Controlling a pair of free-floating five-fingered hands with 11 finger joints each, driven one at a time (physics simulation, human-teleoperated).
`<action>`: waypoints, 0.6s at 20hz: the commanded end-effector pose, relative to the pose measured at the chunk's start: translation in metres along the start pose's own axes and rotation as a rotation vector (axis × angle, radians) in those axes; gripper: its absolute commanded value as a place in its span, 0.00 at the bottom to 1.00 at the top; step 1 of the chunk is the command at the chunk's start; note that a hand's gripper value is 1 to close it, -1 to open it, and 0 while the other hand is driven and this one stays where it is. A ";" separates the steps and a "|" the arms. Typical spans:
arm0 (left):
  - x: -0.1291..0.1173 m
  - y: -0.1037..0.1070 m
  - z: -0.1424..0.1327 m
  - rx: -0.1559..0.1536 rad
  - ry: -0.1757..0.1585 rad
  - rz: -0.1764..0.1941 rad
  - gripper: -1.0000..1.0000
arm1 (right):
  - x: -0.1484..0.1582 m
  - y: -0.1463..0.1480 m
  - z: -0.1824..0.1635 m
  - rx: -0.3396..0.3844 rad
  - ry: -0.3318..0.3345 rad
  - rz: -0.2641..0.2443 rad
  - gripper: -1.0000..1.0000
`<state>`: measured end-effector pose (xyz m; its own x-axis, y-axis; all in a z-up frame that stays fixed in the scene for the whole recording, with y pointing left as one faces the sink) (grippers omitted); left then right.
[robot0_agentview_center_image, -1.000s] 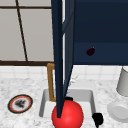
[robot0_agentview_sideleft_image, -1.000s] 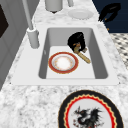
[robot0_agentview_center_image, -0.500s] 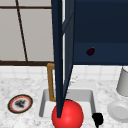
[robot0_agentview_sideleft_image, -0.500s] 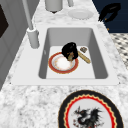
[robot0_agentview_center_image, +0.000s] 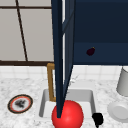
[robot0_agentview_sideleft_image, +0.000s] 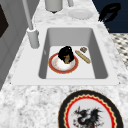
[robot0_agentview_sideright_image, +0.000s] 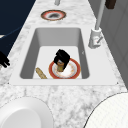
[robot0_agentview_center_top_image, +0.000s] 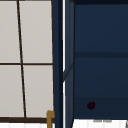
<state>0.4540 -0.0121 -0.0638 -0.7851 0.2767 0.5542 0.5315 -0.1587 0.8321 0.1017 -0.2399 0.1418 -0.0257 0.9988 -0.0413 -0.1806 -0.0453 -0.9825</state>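
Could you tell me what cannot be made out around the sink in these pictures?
- Left hand on the plate: the brown thing under it is too small to name in either side view.
- Sink, front view: the cabinet door and a red round thing hide its inside.
- Right hand, right side view: cut off by the left edge.
- Dark thing in the cabinet: too small to identify.

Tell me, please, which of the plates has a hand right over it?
The red-rimmed plate in the sink: a hand sits on it. The dragon plate and white plate lie on the counter.
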 end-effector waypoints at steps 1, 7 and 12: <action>-0.026 -0.013 0.001 0.041 0.062 -0.002 1.00 | 0.000 0.000 0.000 0.000 0.000 0.000 0.50; -0.015 -0.001 0.002 0.058 0.067 0.034 1.00 | 0.000 0.000 0.000 0.000 0.000 0.000 0.50; 0.003 -0.011 -0.004 0.009 0.023 -0.001 1.00 | 0.000 0.000 0.000 0.000 0.000 0.000 0.50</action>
<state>0.4571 -0.0132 -0.0628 -0.7763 0.2689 0.5701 0.5477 -0.1600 0.8212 0.1017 -0.2399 0.1418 -0.0257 0.9988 -0.0413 -0.1806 -0.0453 -0.9825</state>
